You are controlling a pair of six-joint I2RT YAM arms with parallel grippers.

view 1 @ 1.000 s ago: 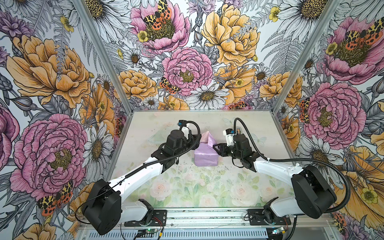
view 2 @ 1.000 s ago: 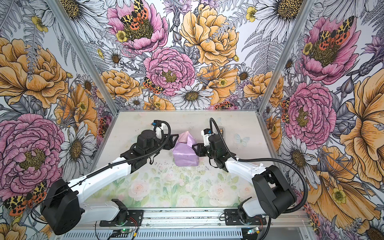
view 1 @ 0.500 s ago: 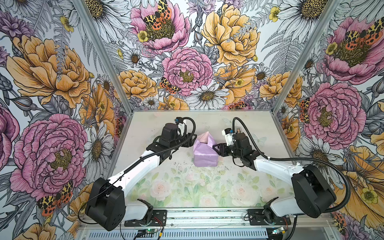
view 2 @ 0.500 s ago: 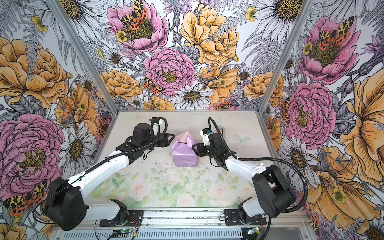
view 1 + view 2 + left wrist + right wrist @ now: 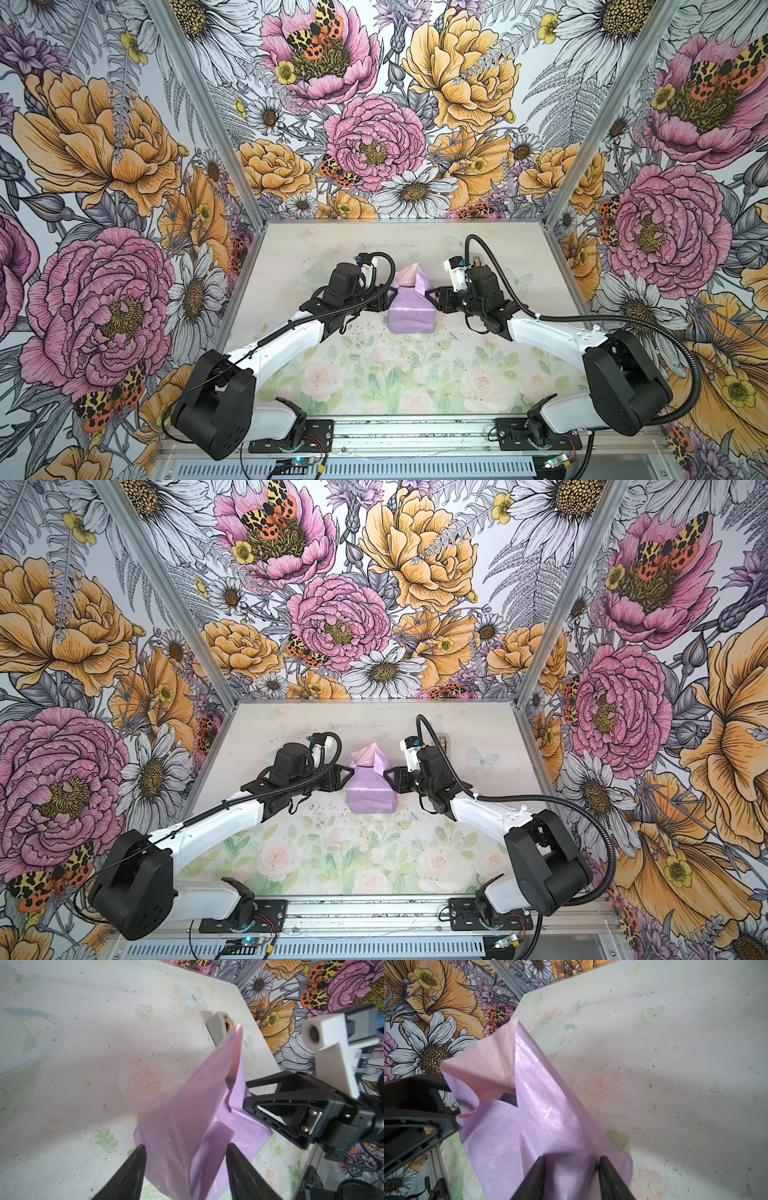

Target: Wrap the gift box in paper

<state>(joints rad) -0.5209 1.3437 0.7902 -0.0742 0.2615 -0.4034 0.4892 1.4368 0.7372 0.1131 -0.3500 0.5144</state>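
Paper (image 5: 411, 311), thin pale pink creased sheet, folded lilac over small dark blue gift box (image 5: 508, 1098) mid floral-printed table (image 5: 374, 374), far flap standing up. Left gripper (image 5: 389, 297) spread, fingers straddling one side of parcel. Right gripper (image 5: 434, 297) parted around opposite side; pinching or not, cannot tell.

The left hand (image 5: 185, 1159) shows two dark fingers spread apart, with the lilac paper (image 5: 187, 1115) lying folded and creased between their tips. I can't tell whether they press it. One pink flap stands up tall. The right hand (image 5: 246, 1094) meets the paper's right side. Beyond it, a grey tape dispenser (image 5: 217, 1026) lies on the bench (image 5: 83, 1043).
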